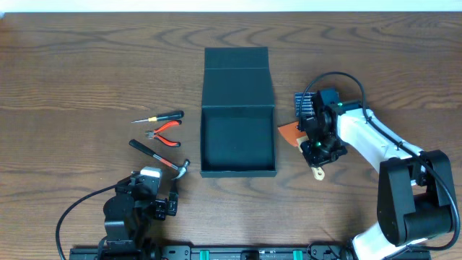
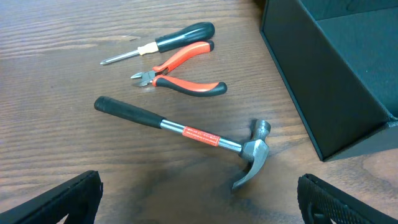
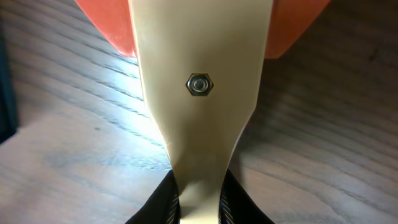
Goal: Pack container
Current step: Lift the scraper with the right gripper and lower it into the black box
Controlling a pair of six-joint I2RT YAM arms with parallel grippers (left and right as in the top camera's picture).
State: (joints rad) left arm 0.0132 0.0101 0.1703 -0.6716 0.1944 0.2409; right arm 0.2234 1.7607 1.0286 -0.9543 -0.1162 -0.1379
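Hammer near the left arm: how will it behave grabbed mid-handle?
Likely head-heavy: the hammer carries its metal head at one end, so a mid-handle grasp may tip. Shaft looks rigid. The claw head should stop it rolling; the black grip looks less slippery than the shiny shaft.

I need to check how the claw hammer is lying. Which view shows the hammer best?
The left wrist view: the whole hammer lies close and unobstructed, claw head toward the container. Overhead shows the hammer small. The right wrist view shows only a cream-handled tool, not the hammer.
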